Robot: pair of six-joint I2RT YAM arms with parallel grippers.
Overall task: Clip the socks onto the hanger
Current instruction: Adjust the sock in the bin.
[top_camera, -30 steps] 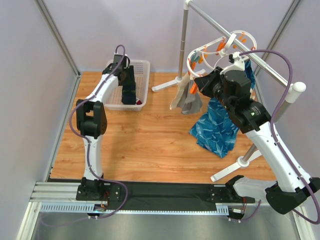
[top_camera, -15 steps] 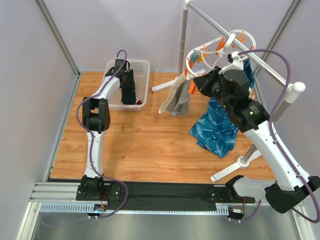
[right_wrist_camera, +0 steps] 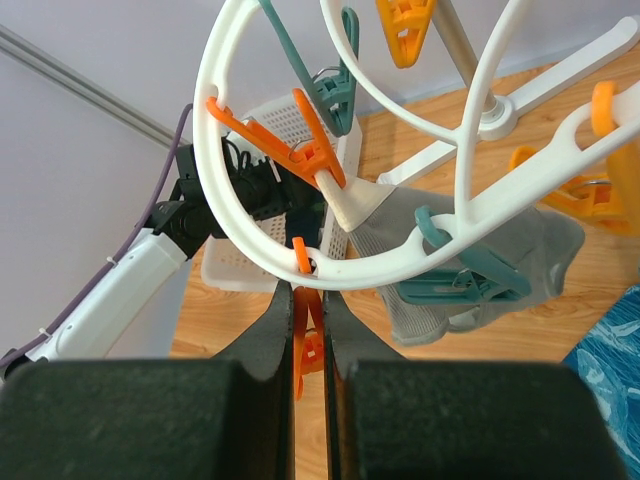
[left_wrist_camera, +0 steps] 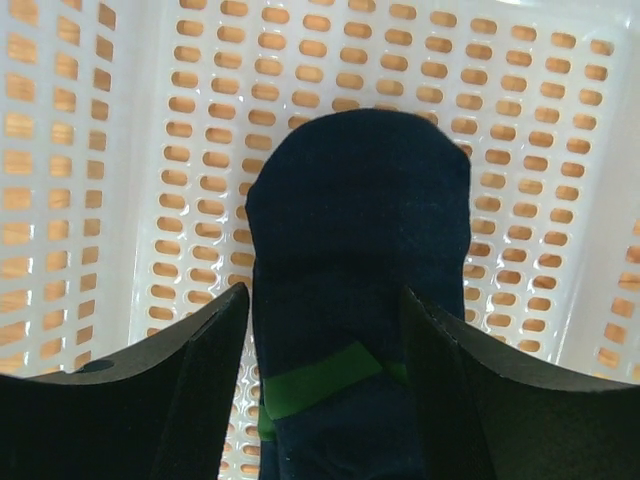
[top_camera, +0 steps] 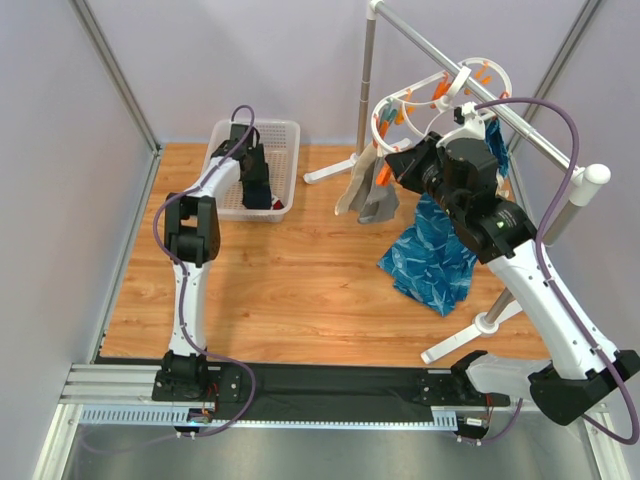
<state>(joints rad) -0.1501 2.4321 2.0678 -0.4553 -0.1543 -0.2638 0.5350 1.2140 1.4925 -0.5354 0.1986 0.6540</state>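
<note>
A dark navy sock (left_wrist_camera: 360, 250) with a green stripe lies in the white basket (left_wrist_camera: 120, 150). My left gripper (left_wrist_camera: 320, 295) is open, one finger on each side of the sock. From above, the left gripper (top_camera: 255, 165) is down in the basket (top_camera: 285, 135) over the sock (top_camera: 258, 192). The white ring hanger (right_wrist_camera: 215, 150) hangs from the rail. My right gripper (right_wrist_camera: 308, 300) is shut on an orange peg (right_wrist_camera: 308, 330) dangling from the hanger's outer ring. In the top view the right gripper (top_camera: 395, 165) sits just under the hanger (top_camera: 385, 115).
A grey sock (top_camera: 375, 205) and a beige sock (top_camera: 350, 195) hang from pegs on the hanger. A bright-blue patterned cloth (top_camera: 435, 255) hangs by the right arm. The grey metal rail stand (top_camera: 367, 80) has feet on the wooden table.
The hanging grey and beige socks swung left, then back toward the right gripper. My left arm shifted slightly deeper into the basket. The right gripper stays on the orange peg.
</note>
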